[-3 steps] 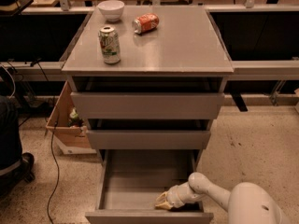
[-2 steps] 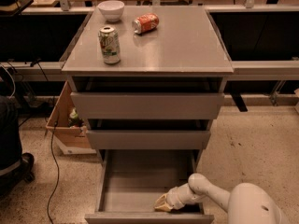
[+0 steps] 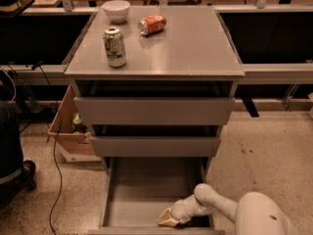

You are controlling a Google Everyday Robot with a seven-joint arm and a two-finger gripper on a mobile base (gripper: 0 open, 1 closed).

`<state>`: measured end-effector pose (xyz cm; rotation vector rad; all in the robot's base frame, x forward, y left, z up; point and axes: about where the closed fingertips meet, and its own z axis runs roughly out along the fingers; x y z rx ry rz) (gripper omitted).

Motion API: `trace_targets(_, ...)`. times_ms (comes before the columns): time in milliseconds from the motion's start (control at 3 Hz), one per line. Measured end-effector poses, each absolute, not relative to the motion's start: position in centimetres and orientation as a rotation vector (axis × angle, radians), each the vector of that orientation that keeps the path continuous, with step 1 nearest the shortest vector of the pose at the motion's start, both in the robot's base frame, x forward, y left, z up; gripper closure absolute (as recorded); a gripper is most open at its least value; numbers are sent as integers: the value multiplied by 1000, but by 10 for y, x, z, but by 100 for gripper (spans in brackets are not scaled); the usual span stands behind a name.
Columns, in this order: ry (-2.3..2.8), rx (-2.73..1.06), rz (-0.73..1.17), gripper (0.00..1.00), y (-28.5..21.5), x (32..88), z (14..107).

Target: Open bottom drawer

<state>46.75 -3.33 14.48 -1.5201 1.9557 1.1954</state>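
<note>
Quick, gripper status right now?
Gripper: open or closed cannot be told; it is low inside the pulled-out bottom drawer, by its front.

Warm, yellowish light falls from overhead and leaves a soft sheen on the cabinet top (image 3: pixel 186 48), where the red can (image 3: pixel 152 24) throws a faint reflection. Deep shadow sits under that top and in the gaps between the drawer fronts. The bottom drawer (image 3: pixel 146 190) is dim inside, yet the pale gripper (image 3: pixel 168 220), low in its front right corner, catches the light. The floor (image 3: pixel 264 141) is evenly lit, and the far left edge sinks into near black.
</note>
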Motion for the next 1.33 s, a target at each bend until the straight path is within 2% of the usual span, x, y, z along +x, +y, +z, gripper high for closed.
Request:
trace_targets(333, 1925, -1542, 1252, 100, -29, 452, 150)
trace_targets(667, 1886, -1564, 1157, 100, -47, 448, 170)
trace_targets(1000, 1878, -1551, 990, 100, -76, 462, 191)
trace_targets(1333, 1912, -1499, 735, 100, -140, 493, 226)
